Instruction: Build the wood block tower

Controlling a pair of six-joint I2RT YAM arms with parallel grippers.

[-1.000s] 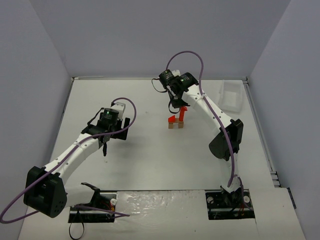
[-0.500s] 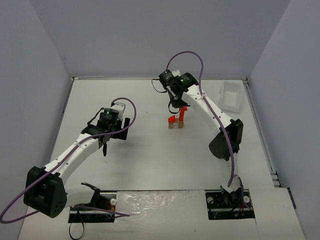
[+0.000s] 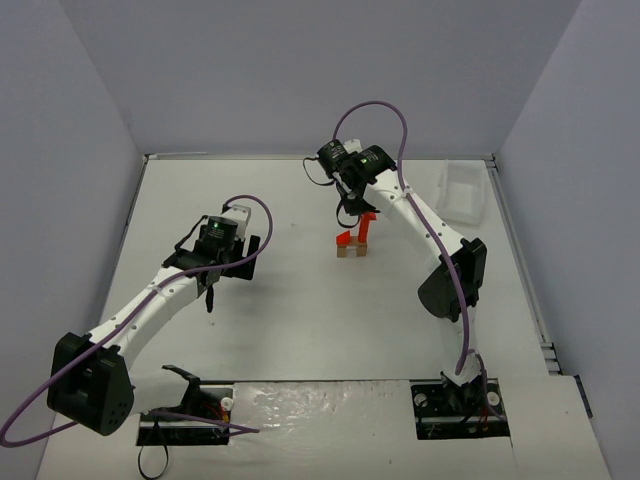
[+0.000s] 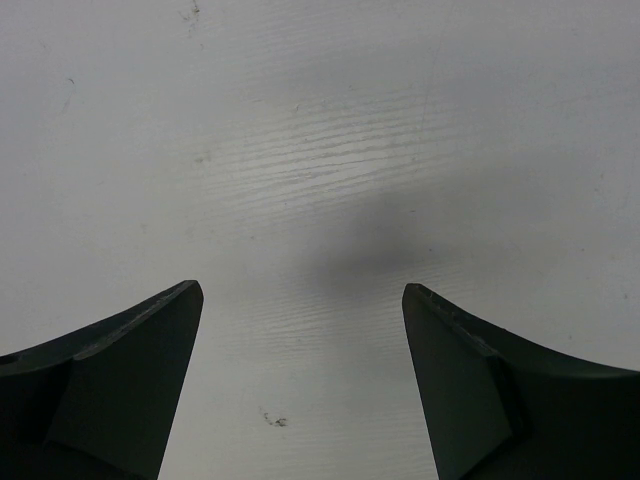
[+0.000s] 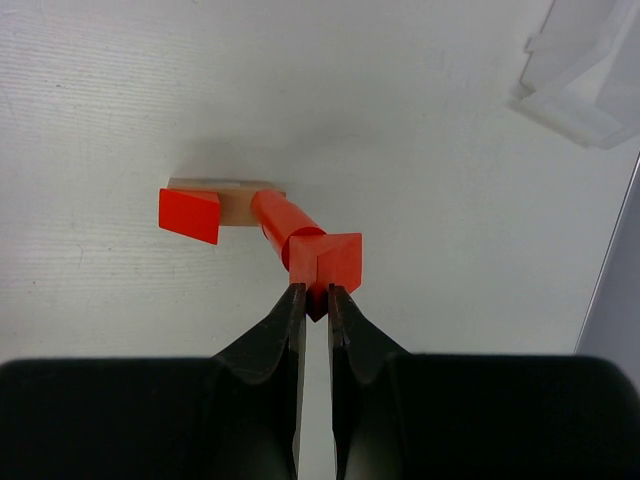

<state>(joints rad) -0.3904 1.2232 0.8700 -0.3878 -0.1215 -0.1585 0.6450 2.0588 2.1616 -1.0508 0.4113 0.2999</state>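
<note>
Top view: tan block (image 3: 351, 252) is standing on two short legs on the bench (image 3: 300, 330), long axis running left-right. Left wedge (image 3: 344, 238) is sitting on its left end. Cylinder (image 3: 365, 230) is standing upright on its right end, axis vertical. Right pincer (image 3: 356, 212) is hanging just above the cylinder. Left pincer (image 3: 210, 297) is hovering well left of the tan block. Tray (image 3: 462, 192) is sitting far right of the tan block.

Left wrist view: left pincer is gaping wide, with only bare bench showing between the fingers.

Right wrist view: right pincer is pinching narrow on the top wedge (image 5: 325, 262), gripping its near corner. The top wedge is sitting at the cylinder's upper end. Left wedge is pointing its thin edge down-right in this view.
</note>
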